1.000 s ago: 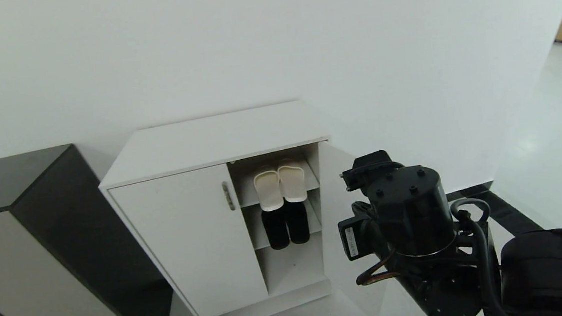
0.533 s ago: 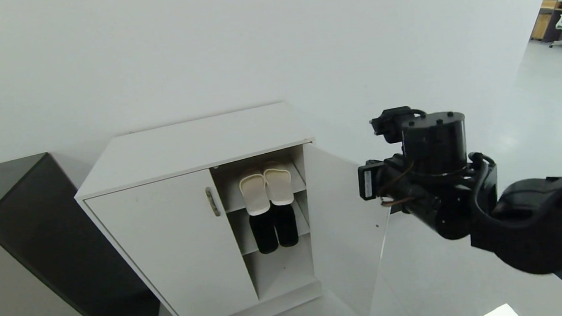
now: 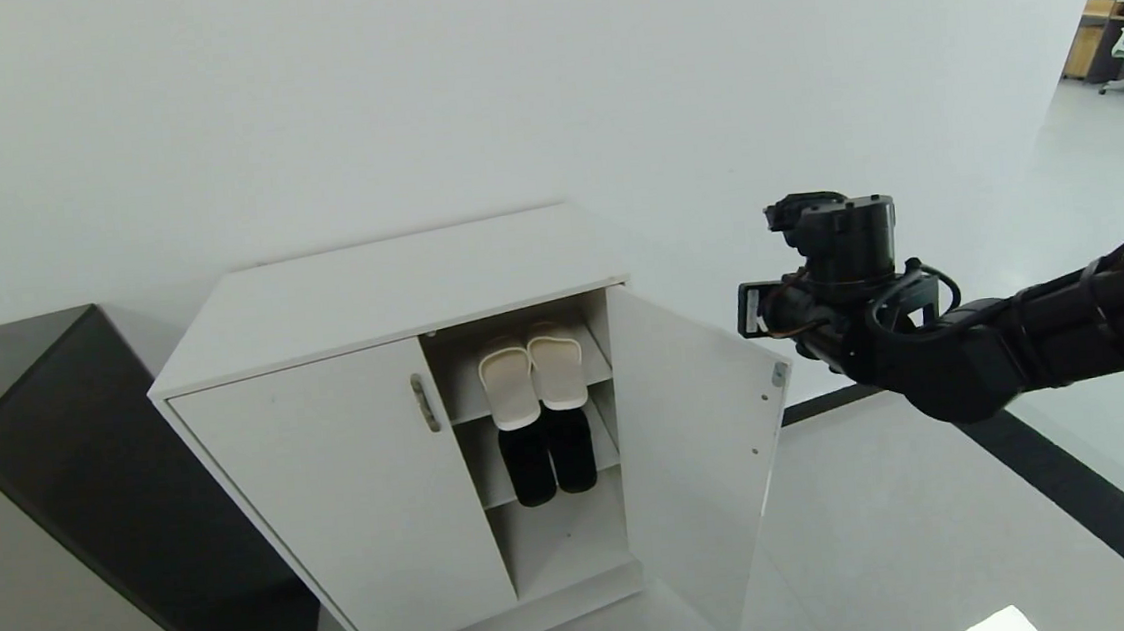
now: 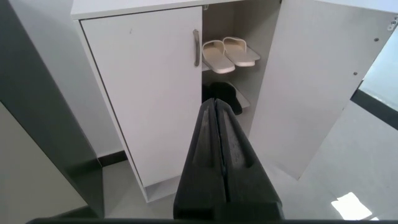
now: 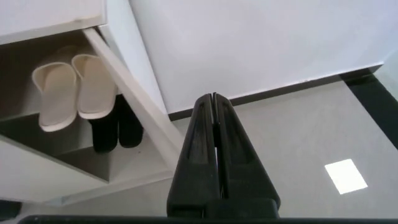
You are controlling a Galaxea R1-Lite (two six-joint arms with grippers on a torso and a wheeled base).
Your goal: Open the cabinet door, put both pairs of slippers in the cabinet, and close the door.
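cabinet door (image 3: 704, 465) swung open, at 3 o'clock of white slippers (image 3: 535, 376) and black slippers (image 3: 548, 460). both pairs shelved, white above black. judged step: close door. push outer face near free edge, sweep toward 9 o'clock, slow finish. right gripper (image 5: 214, 99) clenched, empty, just beside door's top free corner at 2 o'clock. contact unclear. left gripper (image 4: 214, 106) clenched, empty.

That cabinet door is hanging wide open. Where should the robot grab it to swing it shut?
Probably the free upright edge of the open door, coming from the robot's right: the door stands swung wide, so that edge juts out clear.
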